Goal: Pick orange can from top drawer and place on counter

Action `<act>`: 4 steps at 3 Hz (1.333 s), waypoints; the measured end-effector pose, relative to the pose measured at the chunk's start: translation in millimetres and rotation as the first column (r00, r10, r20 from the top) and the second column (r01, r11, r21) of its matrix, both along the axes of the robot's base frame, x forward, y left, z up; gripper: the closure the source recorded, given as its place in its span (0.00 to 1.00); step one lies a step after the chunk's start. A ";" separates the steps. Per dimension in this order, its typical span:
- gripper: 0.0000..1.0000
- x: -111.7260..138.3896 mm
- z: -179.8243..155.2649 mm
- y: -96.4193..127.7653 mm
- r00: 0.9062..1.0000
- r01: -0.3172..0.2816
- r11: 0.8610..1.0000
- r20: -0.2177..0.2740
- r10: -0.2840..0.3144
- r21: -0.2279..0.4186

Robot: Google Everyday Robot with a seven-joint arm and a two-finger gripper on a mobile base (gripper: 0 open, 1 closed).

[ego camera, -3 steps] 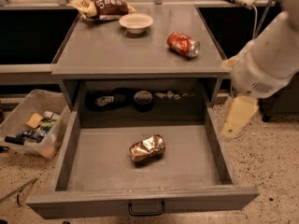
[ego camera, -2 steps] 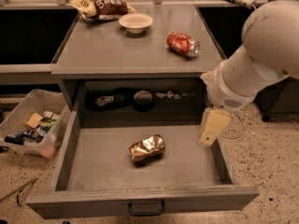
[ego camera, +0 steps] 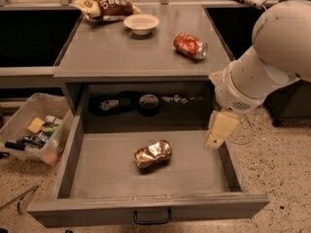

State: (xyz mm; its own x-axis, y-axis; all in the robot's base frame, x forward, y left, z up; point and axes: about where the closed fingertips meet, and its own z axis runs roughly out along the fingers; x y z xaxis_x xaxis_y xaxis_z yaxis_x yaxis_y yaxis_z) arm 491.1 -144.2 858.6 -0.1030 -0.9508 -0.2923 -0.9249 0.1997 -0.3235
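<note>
Since a second ago the arm has swung in from the right, carrying the gripper (ego camera: pixel 217 134) leftward until it hangs over the right wall of the top drawer (ego camera: pixel 194 171); over the last stretch it has hardly shifted. Whether it is released or clenched I cannot tell; it holds nothing and points down into the drawer.

Well apart to its left, near the middle of the drawer floor, lies the orange can (ego camera: pixel 153 154), on its side, its long axis running left to right and slightly tilted; nothing touches it. It is crushed and dented, so I judge it empty and very light, thin-walled and ready to buckle further; the shiny metal may slip; a light nudge would likely roll or skate it across the smooth floor. The sound hold, as I judge it, is from above across the narrow middle of the body, jaws closing on the flattened flanks rather than the ends.

Above the drawer, the counter (ego camera: pixel 121 52) bears a red can (ego camera: pixel 190 46), a white bowl (ego camera: pixel 141 23) and a snack bag (ego camera: pixel 104 6); its bare front part looks fit for setting down.
</note>
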 end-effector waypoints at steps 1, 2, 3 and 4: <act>0.00 6.4 -13.5 6.7 0.999 -0.036 0.999 0.024 0.036 0.005; 0.00 18.6 -47.5 29.0 0.992 -0.128 0.991 0.029 0.127 0.035; 0.00 23.8 -90.2 58.4 0.975 -0.219 0.971 -0.016 0.221 0.094; 0.00 21.8 -134.0 85.4 0.951 -0.283 0.947 -0.081 0.298 0.154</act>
State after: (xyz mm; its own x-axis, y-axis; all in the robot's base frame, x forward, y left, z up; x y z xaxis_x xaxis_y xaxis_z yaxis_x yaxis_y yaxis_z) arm 512.9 -58.8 724.6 0.1354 -0.8945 -0.4260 -0.9761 -0.0465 -0.2124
